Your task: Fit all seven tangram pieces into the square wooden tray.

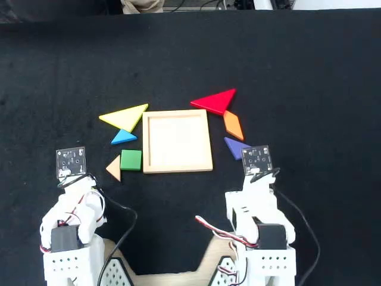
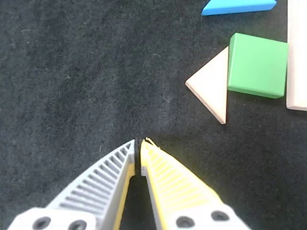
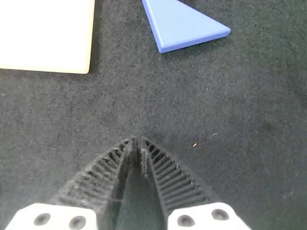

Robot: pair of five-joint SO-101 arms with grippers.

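Square wooden tray (image 1: pixel 177 168) mid-table on black felt cloth (image 1: pixel 309 71). Left of it yellow triangle (image 1: pixel 126 117), blue triangle (image 1: pixel 122 137), green square (image 1: pixel 131 160) and pale triangle (image 1: pixel 114 168); right of it red triangle (image 1: pixel 216 100), orange parallelogram (image 1: pixel 234 124) and violet triangle (image 1: pixel 235 146) — all seven outside. Left gripper (image 2: pixel 139 148) and right gripper (image 3: pixel 135 143) pinched closed, holding nothing, over bare cloth on the near side — cables (image 1: pixel 205 5) past the far edge.

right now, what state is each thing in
wooden tray, empty
yellow triangle, outside tray
red triangle, outside tray
orange parallelogram, outside tray
purple triangle, outside tray
blue triangle, outside tray
green square, outside tray
wood triangle, outside tray
left pincer, shut, empty
right pincer, shut, empty
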